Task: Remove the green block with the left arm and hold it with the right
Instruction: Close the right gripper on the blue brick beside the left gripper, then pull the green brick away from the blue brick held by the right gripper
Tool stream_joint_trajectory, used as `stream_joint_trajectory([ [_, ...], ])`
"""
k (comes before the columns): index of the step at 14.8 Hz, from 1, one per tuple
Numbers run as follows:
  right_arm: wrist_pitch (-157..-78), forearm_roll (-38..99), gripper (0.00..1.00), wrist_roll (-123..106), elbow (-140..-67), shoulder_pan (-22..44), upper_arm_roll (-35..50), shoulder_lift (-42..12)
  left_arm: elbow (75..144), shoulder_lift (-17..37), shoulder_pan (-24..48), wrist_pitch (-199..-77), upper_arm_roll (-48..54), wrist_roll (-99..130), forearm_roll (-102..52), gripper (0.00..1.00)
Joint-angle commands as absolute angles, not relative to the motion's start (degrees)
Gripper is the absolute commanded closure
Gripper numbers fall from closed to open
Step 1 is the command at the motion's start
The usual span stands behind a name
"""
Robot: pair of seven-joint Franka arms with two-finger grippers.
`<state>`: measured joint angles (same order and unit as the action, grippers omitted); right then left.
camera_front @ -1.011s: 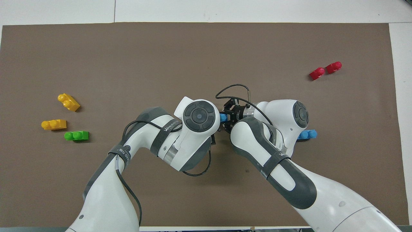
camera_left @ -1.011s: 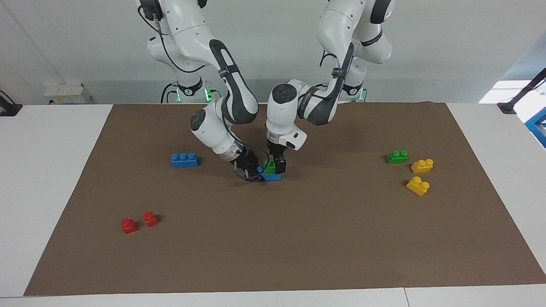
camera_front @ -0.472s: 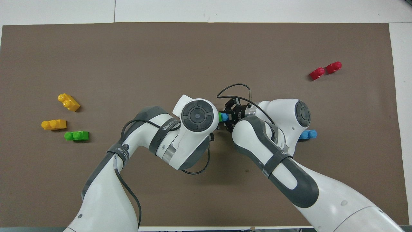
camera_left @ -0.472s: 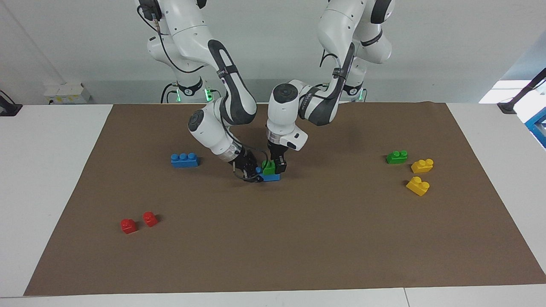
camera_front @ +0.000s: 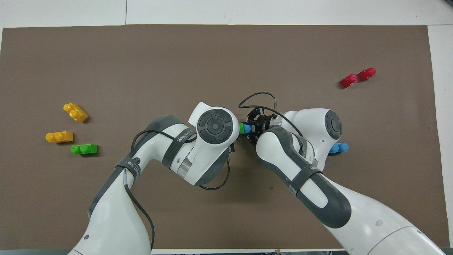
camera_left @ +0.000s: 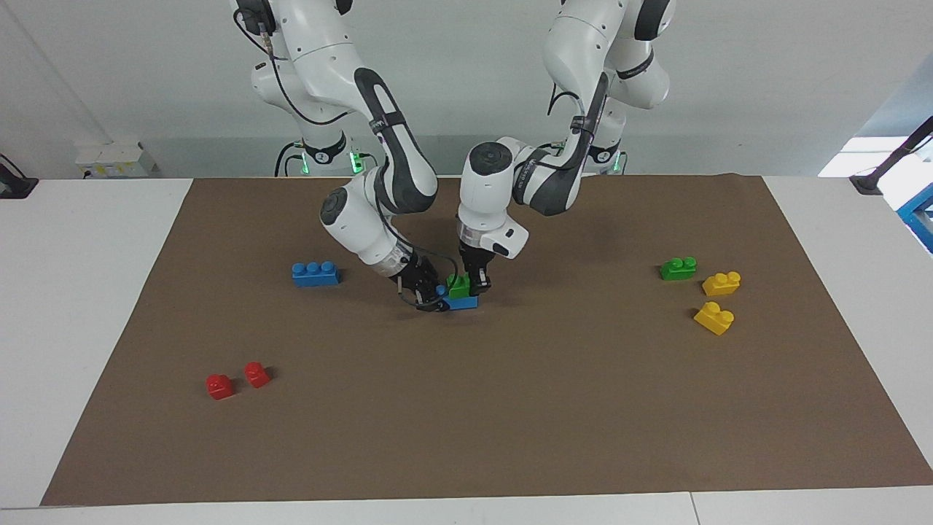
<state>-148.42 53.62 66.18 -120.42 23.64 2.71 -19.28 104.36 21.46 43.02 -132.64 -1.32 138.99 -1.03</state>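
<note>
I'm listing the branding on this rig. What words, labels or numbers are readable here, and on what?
"WANJEE...": white print on the dark strap round the left arm's forearm; its end is hidden.
lower strap on the left arm: print too small to read.
right arm's strap: print too small to read.
round labels on both arm bases: too small to read.
the green block and the blue brick under it: no print.

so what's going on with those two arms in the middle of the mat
They are pulling a two-brick stack apart. The left gripper has come down from above and shut on the green block, which still sits on a blue brick. The right gripper is shut on that blue brick's end, holding it down on the brown mat. The block has not come off yet. Another green block lies untouched toward the left arm's end.
</note>
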Motion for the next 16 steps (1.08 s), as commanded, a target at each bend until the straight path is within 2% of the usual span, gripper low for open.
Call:
stream_joint_trajectory([
  [1,-149.24,55.37,1.00,63.54,-121.55,22.24,3.08,-19.25,105.21,20.13,43.24,-131.49,-1.14,140.10,-0.88,1.00],
  [10,-148.28,55.37,1.00,63.37,-121.64,21.10,3.08,-19.07,105.47,13.01,40.35,-126.04,-1.14,138.87,-0.88,1.00],
  [13,-139.78,52.14,1.00,63.10,-118.49,17.68,2.38,-18.37,105.90,12.66,37.89,-124.81,-1.05,133.00,-0.88,1.00],
  [16,-126.60,44.05,1.00,63.55,-110.59,8.73,2.46,-17.93,107.22,12.22,33.76,-124.80,-1.05,125.71,-0.88,1.00],
])
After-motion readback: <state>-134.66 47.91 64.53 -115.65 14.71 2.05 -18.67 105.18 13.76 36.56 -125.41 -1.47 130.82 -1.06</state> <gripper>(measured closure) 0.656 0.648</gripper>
